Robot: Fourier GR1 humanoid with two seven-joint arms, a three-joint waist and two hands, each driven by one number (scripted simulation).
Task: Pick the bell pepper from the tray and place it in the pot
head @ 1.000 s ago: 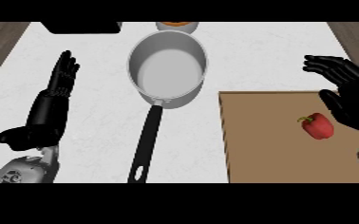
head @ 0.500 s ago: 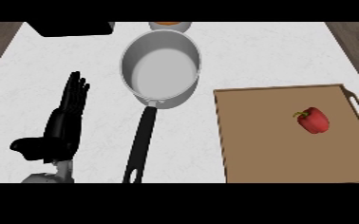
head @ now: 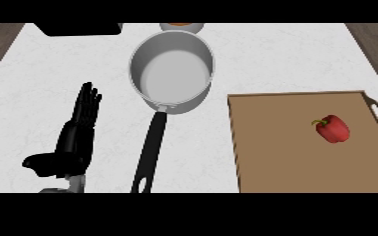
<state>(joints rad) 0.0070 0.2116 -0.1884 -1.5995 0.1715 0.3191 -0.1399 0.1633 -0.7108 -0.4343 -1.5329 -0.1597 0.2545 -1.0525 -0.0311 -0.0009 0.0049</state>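
Nothing holding the pepper (head: pixel 332 129); free on the right of the tray (head: pixel 280 150), well apart from the pot (head: pixel 172 75), mouth up to take it. Left hand (head: pixel 77 130) parked left of the handle (head: pixel 150 150), fingers straight, together, idle. Right hand unseen, perhaps off-frame near the tray.

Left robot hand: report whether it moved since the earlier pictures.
Yes. The left robot hand has shifted right, toward the pot handle, and down the view.
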